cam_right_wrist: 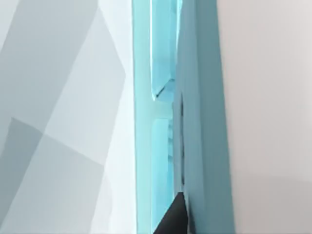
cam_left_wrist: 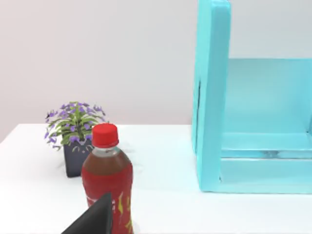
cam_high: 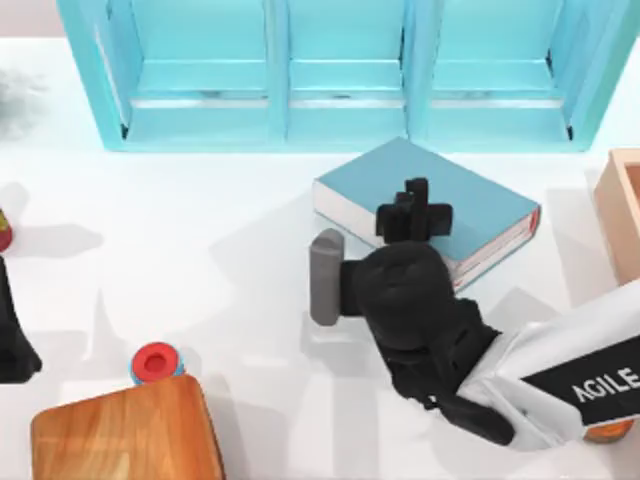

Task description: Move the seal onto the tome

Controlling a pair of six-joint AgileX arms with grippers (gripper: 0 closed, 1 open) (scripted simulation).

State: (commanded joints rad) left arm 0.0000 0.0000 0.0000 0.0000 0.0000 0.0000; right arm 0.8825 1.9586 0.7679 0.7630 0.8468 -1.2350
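Observation:
The tome [cam_high: 480, 205] is a thick teal-blue book with white page edges, lying flat at an angle in front of the shelf, right of centre. My right gripper [cam_high: 413, 210] hangs over its near-left part, and the black wrist covers the book's front edge. The seal is hidden, and I cannot tell whether it is under or in the gripper. My left gripper [cam_high: 12, 345] is parked at the table's left edge, far from the book.
A teal-blue shelf unit [cam_high: 340, 75] [cam_left_wrist: 214, 97] [cam_right_wrist: 161, 97] spans the back. The grey cylinder [cam_high: 325, 277] by the right wrist is part of the arm. A red disc with a blue rim [cam_high: 155, 362] lies beside a wooden board [cam_high: 125, 430]. A wooden box [cam_high: 625, 210] is at the right, and a red-capped bottle [cam_left_wrist: 107, 180] and a potted plant [cam_left_wrist: 73, 136] at the far left.

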